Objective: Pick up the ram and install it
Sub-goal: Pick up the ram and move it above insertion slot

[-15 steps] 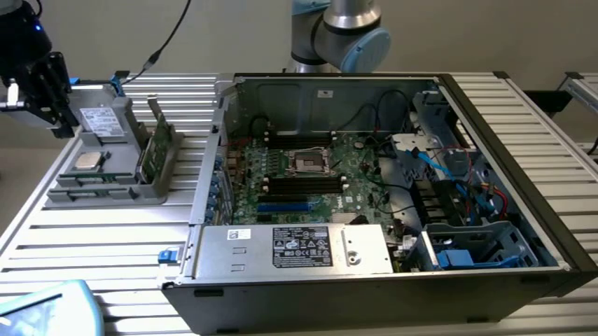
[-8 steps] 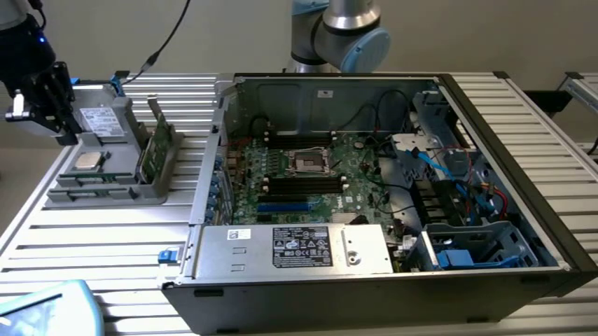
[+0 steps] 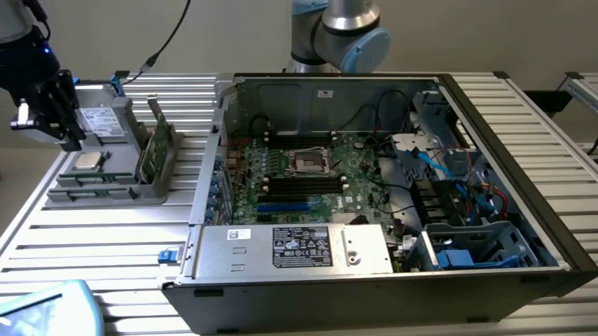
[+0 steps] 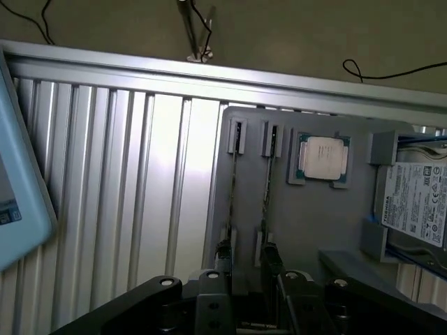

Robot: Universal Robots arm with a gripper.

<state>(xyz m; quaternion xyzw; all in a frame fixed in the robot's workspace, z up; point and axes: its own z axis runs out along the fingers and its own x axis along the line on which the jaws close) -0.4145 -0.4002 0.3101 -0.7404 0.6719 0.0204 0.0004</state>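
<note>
Fingers [image 4: 223, 262] spread apart, nothing pinched. The gripper [image 4: 246, 259] hangs over the grey tray [image 4: 307, 230] w/o gripping any part. In the wrist view the fingertips line up w/ the near ends of two slots. The fingertips are well above them.

Ram stick [image 4: 267, 188] stands on edge in one slot and the second ram stick [image 4: 232, 188] in the slot just beside it, parallel, not touching. Both are upright along the tray edge nearest the exterior camera. Neither is lifted.

CPU [image 4: 323, 158] lies flat in a square pocket mid-tray, just beside the ram slots. Hard drive [image 4: 418, 209] w/ white label sits at the tray edge farthest from the exterior camera.

The tray rests on the slatted alu bench [image 3: 103, 238], toward the edge on the exterior view's left. A light-blue object [image 3: 42, 308] sits at the bench's near corner on that side.

The case lies open at bench centre, right next to the tray. Its motherboard [image 3: 309, 175] is exposed and its black memory slots [image 3: 299, 183] flank the CPU socket. PSU [image 3: 294, 246] runs along the case's near wall.

Arm base [image 3: 337, 31] is at the bench's far edge, behind the case.
</note>
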